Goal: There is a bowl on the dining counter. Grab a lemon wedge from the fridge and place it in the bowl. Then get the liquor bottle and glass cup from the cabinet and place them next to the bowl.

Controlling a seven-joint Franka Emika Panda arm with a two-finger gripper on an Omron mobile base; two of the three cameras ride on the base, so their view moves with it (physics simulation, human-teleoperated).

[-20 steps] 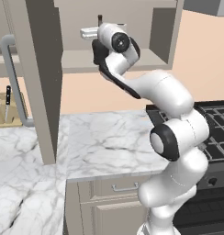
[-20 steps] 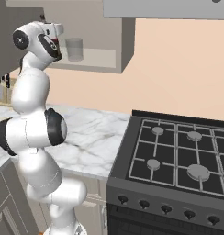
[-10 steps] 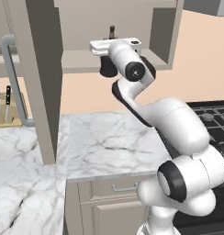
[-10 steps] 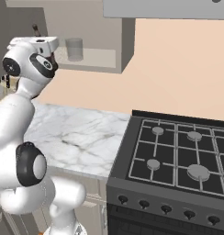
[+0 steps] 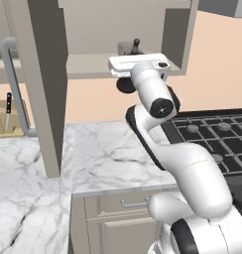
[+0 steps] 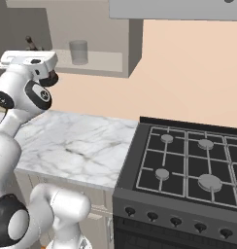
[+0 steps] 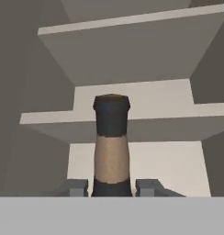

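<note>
The liquor bottle (image 7: 112, 137) stands upright between my fingertips (image 7: 148, 187), its dark cap and tan neck rising in front of the cabinet shelves. My gripper (image 7: 112, 188) is shut on the bottle around its upper middle. In the left base view the hand (image 5: 138, 64) hovers at the front edge of the open cabinet's shelf (image 5: 88, 64), with the bottle's top (image 5: 136, 45) poking up behind it. The glass cup (image 6: 78, 51) stands on that shelf, right of the bottle's top (image 6: 29, 42) in the right base view and apart from the gripper (image 6: 28, 58). The bowl, lemon wedge, fridge and dining counter are out of view.
The cabinet door (image 5: 43, 84) stands open to the left of the arm. Below are a marble worktop (image 5: 108, 158) over cream drawers and a black gas stove (image 6: 188, 160) to the right. A knife block (image 5: 4, 116) and the cabinet door's grey handle sit at far left.
The hand has come right and down along the shelf's front, and the bottle's top has moved with it. The arm has swung into a new bend. The glass cup has stayed put.
</note>
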